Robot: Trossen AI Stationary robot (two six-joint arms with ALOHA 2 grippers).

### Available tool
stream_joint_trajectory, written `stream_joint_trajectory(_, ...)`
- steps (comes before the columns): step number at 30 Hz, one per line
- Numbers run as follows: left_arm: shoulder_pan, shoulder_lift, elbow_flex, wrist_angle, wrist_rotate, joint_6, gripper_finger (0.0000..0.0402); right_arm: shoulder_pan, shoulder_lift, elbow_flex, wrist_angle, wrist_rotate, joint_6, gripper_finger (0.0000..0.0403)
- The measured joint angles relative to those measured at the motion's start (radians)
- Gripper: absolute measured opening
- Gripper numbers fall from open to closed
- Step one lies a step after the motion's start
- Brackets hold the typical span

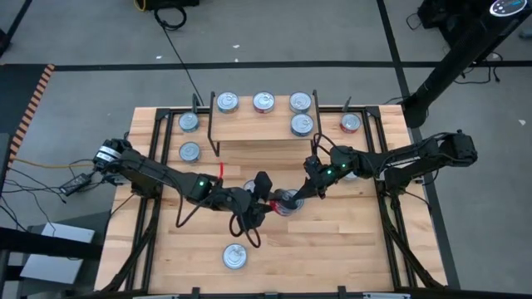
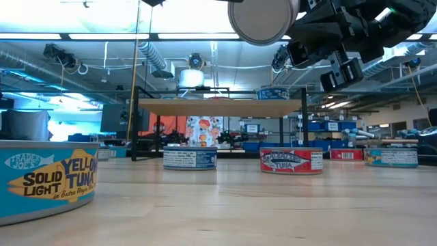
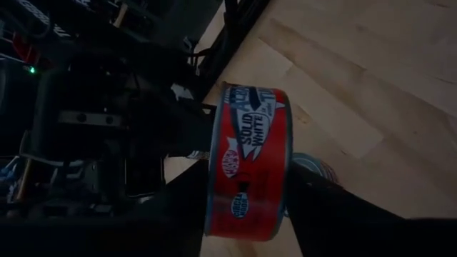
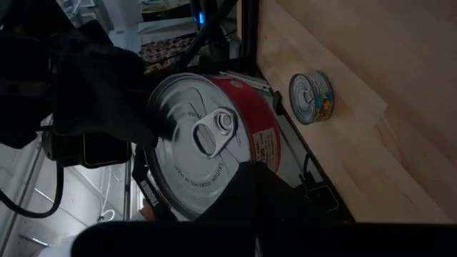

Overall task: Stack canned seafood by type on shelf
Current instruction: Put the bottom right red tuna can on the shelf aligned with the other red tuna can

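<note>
Red tin (image 3: pixel 248 160) held aloft — between both grippers' fingers; mid-table.

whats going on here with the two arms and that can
Both arms meet above the middle of the table around one red-labelled can, held up off the wood. The right gripper is shut on it, and the left gripper has its fingers on either side of it, which looks like a handover. Four cans already sit on the shelf, and others lie scattered on the table.
</note>
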Motion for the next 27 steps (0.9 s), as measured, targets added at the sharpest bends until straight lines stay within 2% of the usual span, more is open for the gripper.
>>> stream_joint_trajectory(3, 0.000, 0.000, 0.000, 0.000, -0.001, 0.010, 0.0148, 0.000, 0.000, 0.000, 0.000, 0.000, -0.003, 0.0000)
stream_joint_trajectory(8, -0.001, 0.000, 0.000, 0.014, -0.015, 0.069, 0.0148, 0.000, 0.000, 0.000, 0.002, 0.000, -0.030, 0.0008)
stream_joint_trajectory(11, -0.001, 0.000, 0.013, -0.008, -0.027, 0.078, 0.0148, 0.000, 0.000, 0.000, 0.003, 0.013, -0.050, 0.0032)
stream_joint_trajectory(15, -0.001, 0.000, 0.031, -0.023, -0.053, 0.095, 0.0148, 0.000, 0.000, 0.002, 0.012, 0.037, -0.053, 0.0085)
stream_joint_trajectory(22, -0.003, -0.001, 0.044, -0.028, -0.186, 0.128, 0.0148, -0.029, -0.024, 0.001, 0.083, 0.061, -0.101, 0.0171)
stream_joint_trajectory(25, -0.004, -0.001, 0.044, -0.029, -0.277, 0.127, 0.0148, -0.048, -0.067, 0.003, 0.068, 0.089, -0.179, 0.0176)
stream_joint_trajectory(27, -0.004, -0.002, 0.046, -0.027, -0.346, 0.118, 0.0148, -0.062, -0.100, 0.004, 0.055, 0.109, -0.245, 0.0166)
